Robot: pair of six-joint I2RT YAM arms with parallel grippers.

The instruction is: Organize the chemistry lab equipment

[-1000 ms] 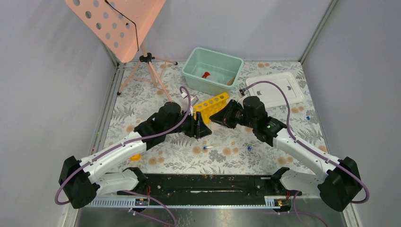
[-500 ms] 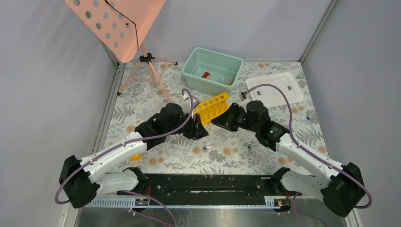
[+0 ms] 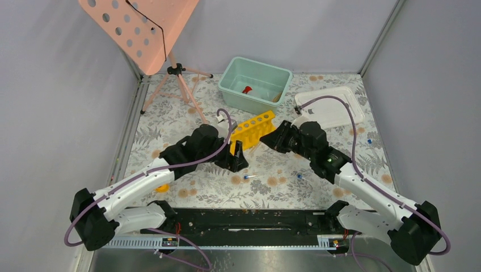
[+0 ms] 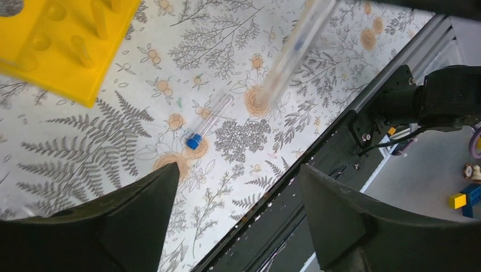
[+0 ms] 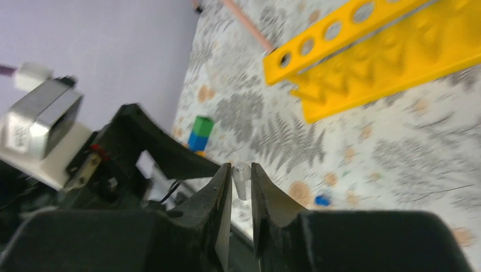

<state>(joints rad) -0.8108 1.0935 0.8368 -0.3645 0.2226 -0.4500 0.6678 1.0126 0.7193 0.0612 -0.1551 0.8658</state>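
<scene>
The yellow test-tube rack [image 3: 253,129] lies on the floral mat, between the two arms and just beyond them. My right gripper [image 5: 242,167] is shut on a small clear tube [image 5: 243,182], close to the rack's right end [image 3: 266,141]. Open and empty, my left gripper [image 4: 237,170] hovers near the rack's left end [image 3: 238,154]. A blue-capped tube [image 4: 207,122] lies on the mat below it [image 3: 249,177]. A blurred clear tube [image 4: 295,51] crosses the top of the left wrist view. A red-capped bottle [image 3: 247,89] sits in the teal bin [image 3: 278,76].
A white lid [image 3: 330,107] lies right of the bin. The pink perforated stand [image 3: 142,28] on its tripod is at the back left. Blue-capped tubes dot the mat. A green-blue block stack [image 5: 199,133] shows just past the left gripper in the right wrist view.
My left gripper has opened and drawn back a little from the right one. The right gripper, still shut on the tube, has shifted right and away from it.
</scene>
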